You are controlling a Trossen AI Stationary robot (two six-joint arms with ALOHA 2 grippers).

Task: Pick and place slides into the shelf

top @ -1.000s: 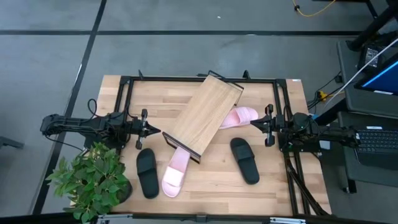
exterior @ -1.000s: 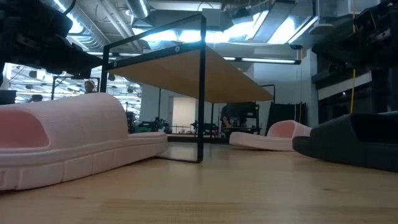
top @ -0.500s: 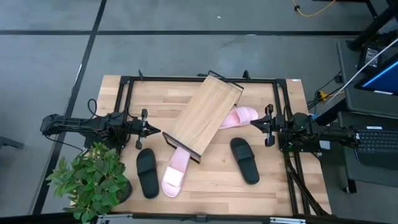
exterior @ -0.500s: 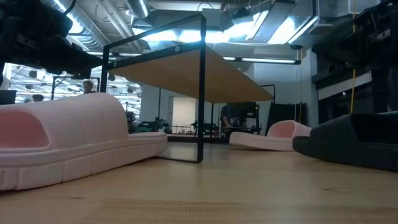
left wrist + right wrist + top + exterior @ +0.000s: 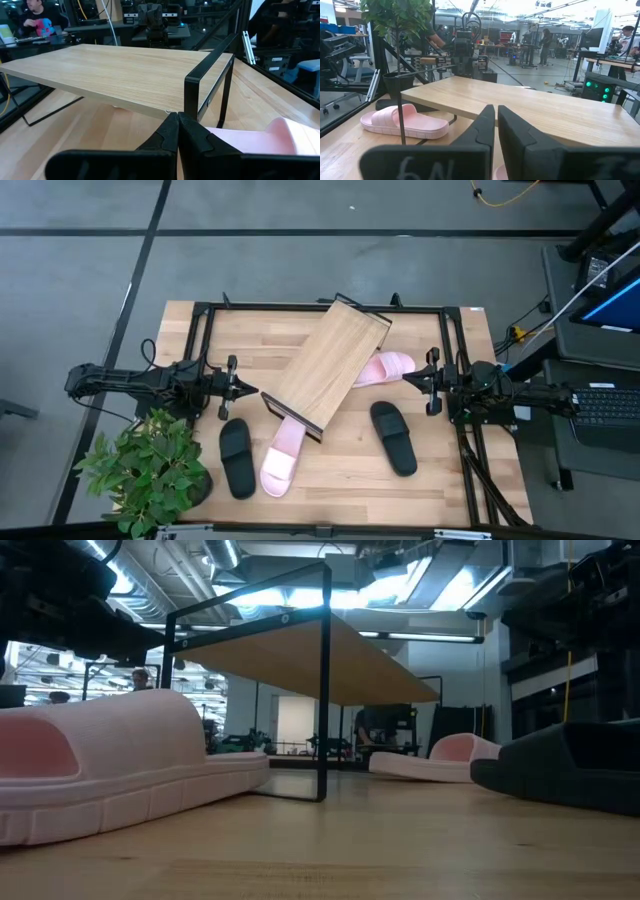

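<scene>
The shelf (image 5: 331, 366) sits diagonally across the middle of the bench (image 5: 450, 470), its light-wood board slanting on a thin black frame, with nothing resting on top of it.

The left hand (image 5: 250, 391) hovers at the bench's left side, its tips pressed together and holding nothing, pointing at the shelf's lower end just beside it. In the left wrist view the closed fingers (image 5: 172, 132) aim at the black corner post of the shelf (image 5: 125, 75), with a pink slide (image 5: 280, 140) lying just past it.

The right hand (image 5: 410, 380) hovers at the right side, its jaws nearly together with only a thin gap and nothing between them. It points at the shelf's long edge.

4 slides lie on the bench. 1 pink slide (image 5: 385, 367) pokes out from under the shelf's right edge, directly in front of the right hand. 1 black slide (image 5: 394, 437) lies near the right hand, toward the front. Another pink slide (image 5: 280, 459) extends from under the shelf's lower end, and the 2nd black slide (image 5: 237, 458) lies just beside it, near the left hand. A potted plant (image 5: 145, 470) stands at the front left corner.
</scene>
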